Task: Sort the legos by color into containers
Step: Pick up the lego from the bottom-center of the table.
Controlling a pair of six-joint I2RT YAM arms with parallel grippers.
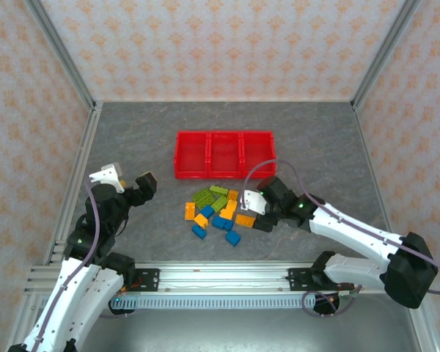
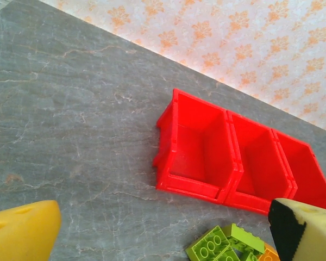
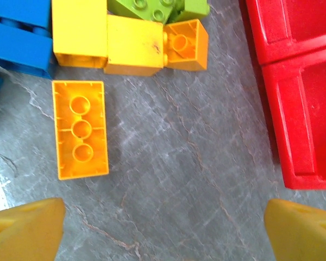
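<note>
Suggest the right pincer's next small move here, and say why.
Probably centre the right pincer over the long orange brick ahead of it, ready to lower. The pincer is open and holds nothing; that brick lies hollow side up, slightly apart from the pile, and the red bins look empty.

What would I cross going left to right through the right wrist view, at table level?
blue brick → long orange brick lying hollow side up → bare grey tabletop → red bins at the right edge.
</note>
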